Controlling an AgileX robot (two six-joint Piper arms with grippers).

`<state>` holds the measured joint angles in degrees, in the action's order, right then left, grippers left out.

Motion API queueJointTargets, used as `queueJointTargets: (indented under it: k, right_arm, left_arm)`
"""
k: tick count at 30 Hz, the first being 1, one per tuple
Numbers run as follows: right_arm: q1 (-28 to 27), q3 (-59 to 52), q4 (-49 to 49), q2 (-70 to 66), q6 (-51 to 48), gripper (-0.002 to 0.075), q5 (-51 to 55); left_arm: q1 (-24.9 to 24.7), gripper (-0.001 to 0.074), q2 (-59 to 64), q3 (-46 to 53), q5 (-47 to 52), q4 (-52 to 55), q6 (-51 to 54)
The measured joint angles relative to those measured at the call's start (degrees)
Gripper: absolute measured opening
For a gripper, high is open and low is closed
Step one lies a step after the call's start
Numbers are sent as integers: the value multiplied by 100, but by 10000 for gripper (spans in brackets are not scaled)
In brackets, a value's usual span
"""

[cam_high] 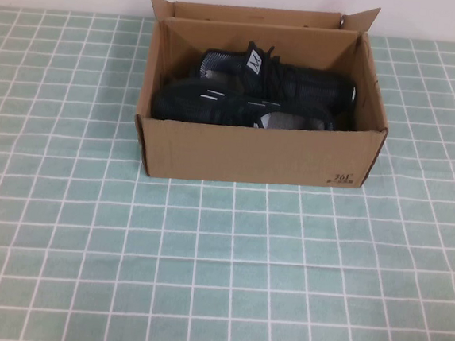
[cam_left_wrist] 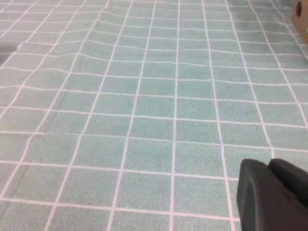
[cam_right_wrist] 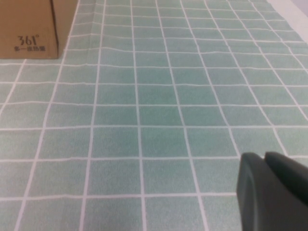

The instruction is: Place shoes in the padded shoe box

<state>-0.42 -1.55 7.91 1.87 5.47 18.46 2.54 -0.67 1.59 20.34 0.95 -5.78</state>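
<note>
Resting inside the open cardboard shoe box (cam_high: 257,153), two black shoes (cam_high: 258,93) lie side by side. The box stands at the far centre of the table (cam_high: 218,273), flaps raised. The left gripper (cam_left_wrist: 272,195) and right gripper (cam_right_wrist: 272,192) hover over bare tablecloth; their jaws are shut on nothing.

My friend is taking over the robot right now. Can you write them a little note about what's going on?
Left gripper: out of the high view, low over the green checked tablecloth, carrying nothing.
Right gripper: same, parked near the cardboard shoe box.
Both black shoes lie side by side inside the open box.
Done: shoes are in.
Left: apparently nothing; flaps remain open.
</note>
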Motion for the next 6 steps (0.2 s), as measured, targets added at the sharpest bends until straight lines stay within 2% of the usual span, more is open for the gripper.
queueJointTargets:
  k: [6]
  right_arm:
    - [0, 0, 0, 0, 14, -8, 0]
  left_arm:
    - [14, 4, 0, 0, 0, 0, 0]
